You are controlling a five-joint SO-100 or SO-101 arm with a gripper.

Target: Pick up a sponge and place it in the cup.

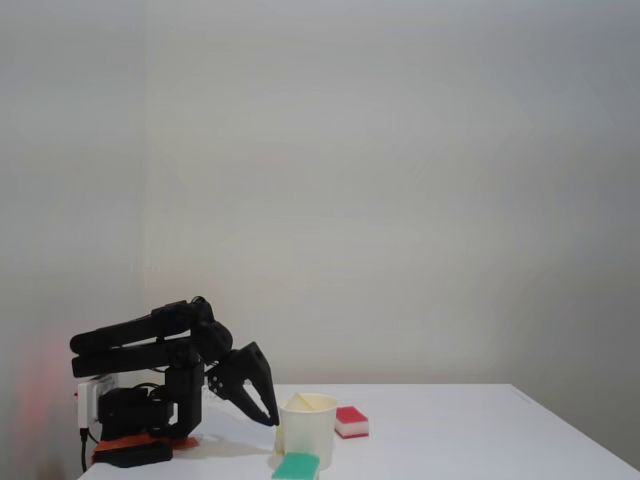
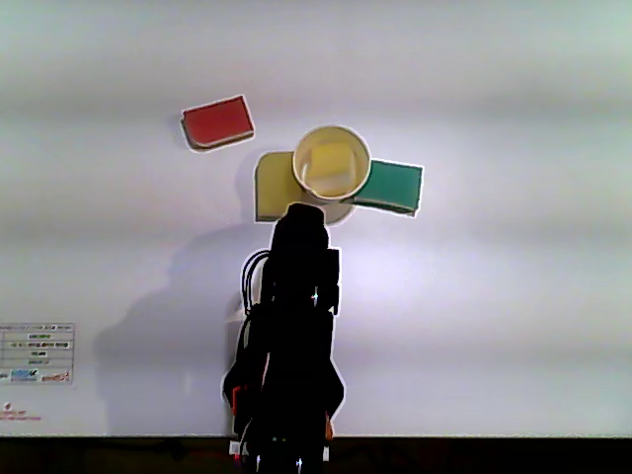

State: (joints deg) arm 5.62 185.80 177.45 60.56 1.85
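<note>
Arm: black, folded low at the left of the white worktop (image 1: 480, 430).
Tool (image 1: 268, 415): just left of the cup (image 1: 307, 432).
Green sponge (image 1: 296, 466): in front of the cup.
Red-and-white sponge (image 1: 351, 421): right of it.

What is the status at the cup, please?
Claw beside cup, state unclear. Sponge in cup. Yellow sponge, green sponge flank cup; red sponge apart.

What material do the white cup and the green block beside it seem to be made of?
The cup looks like matte paper: thin wall, rolled rim, no gloss. The green block seems to be soft foam, probably a sponge: flat dull colour with a pale layer along its edge, though its texture is too small to confirm.
</note>
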